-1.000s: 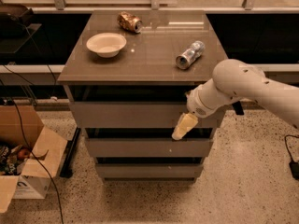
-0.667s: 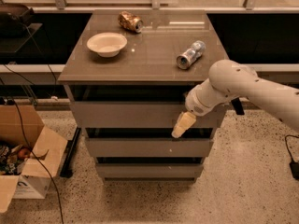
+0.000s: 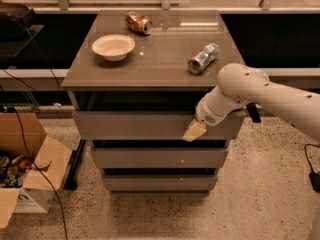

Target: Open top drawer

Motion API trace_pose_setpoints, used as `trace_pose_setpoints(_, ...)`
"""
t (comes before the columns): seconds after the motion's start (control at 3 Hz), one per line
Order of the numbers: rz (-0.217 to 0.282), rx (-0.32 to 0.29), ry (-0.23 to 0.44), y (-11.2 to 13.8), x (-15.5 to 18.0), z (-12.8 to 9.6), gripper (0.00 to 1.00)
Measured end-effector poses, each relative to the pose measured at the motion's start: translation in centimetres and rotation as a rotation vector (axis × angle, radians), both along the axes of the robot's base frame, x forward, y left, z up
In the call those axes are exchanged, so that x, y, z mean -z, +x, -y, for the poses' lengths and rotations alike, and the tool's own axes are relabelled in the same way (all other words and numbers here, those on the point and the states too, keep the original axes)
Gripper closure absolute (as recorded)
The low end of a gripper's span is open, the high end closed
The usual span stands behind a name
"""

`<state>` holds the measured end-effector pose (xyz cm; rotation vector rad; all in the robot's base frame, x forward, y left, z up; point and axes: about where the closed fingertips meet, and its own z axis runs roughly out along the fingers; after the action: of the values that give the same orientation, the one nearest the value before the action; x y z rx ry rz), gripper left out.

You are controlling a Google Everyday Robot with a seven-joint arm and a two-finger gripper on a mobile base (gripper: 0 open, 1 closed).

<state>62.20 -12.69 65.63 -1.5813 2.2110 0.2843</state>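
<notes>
The top drawer (image 3: pixel 140 125) is the widest grey-brown front, just under the cabinet top, with a dark gap above it. Two narrower drawer fronts sit below it. My gripper (image 3: pixel 194 131) hangs from the white arm coming in from the right. Its pale tan fingertips (image 3: pixel 193 132) rest against the right part of the top drawer's front, near its lower edge.
On the cabinet top (image 3: pixel 155 54) lie a white bowl (image 3: pixel 113 46), a crushed brown can (image 3: pixel 138 23) and a silver can (image 3: pixel 203 58) on its side. An open cardboard box (image 3: pixel 22 159) stands on the floor at the left, with cables beside it.
The arm has shifted slightly left and down along the top drawer's front. The drawer front has come out slightly.
</notes>
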Motion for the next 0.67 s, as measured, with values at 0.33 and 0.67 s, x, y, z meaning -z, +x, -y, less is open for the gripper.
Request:
trace_pose_setpoints(0.33, -0.001, -0.004, -0.002, -0.2, -0.5, 0.05, 0.66)
trace_pose_setpoints(0.67, -0.001, -0.004, -0.002, -0.11, -0.67, 0.03, 0.89)
